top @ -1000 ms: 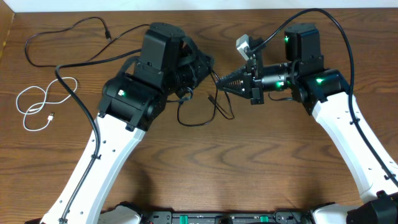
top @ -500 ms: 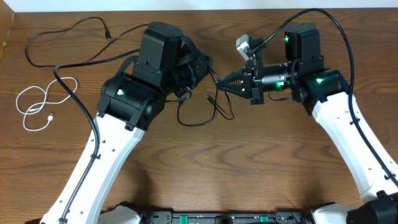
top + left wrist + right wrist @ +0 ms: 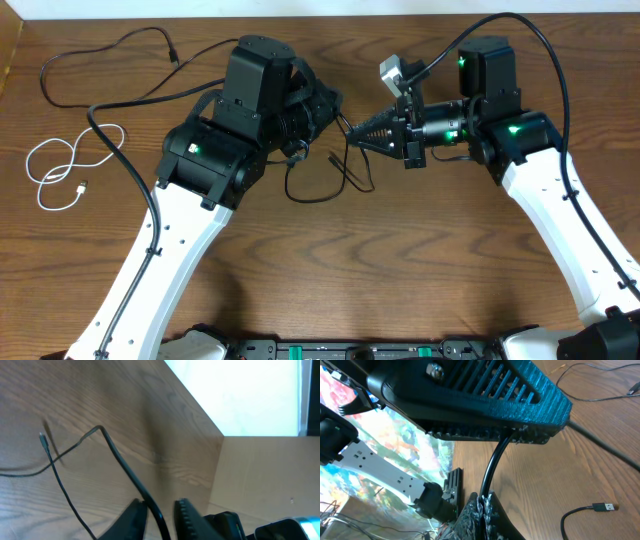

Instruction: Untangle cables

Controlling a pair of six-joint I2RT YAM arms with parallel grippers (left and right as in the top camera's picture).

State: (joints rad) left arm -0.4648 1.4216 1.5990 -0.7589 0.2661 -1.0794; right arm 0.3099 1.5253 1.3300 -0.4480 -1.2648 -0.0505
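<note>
Black cable (image 3: 288,182) between left gripper (image 3: 338,112) and right gripper (image 3: 352,132)
Overhead: the grippers meet tip to tip at centre, its slack looping just below; white cable (image 3: 48,175) and second black cable (image 3: 44,78) lie well apart at the left. Left wrist: jaws slightly apart, cable (image 3: 125,467) running through the gap. Right wrist: jaws clamped shut on that cable (image 3: 495,460)

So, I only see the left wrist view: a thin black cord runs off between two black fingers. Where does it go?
Observer: Straight into the right end effector, shut on that thin black cable.
Visitor: Any other cords?
Observer: A thin white cable lies coiled alone near the wooden table's left edge.
Visitor: Anything else?
Observer: A second black cable loops across the far left corner.
</note>
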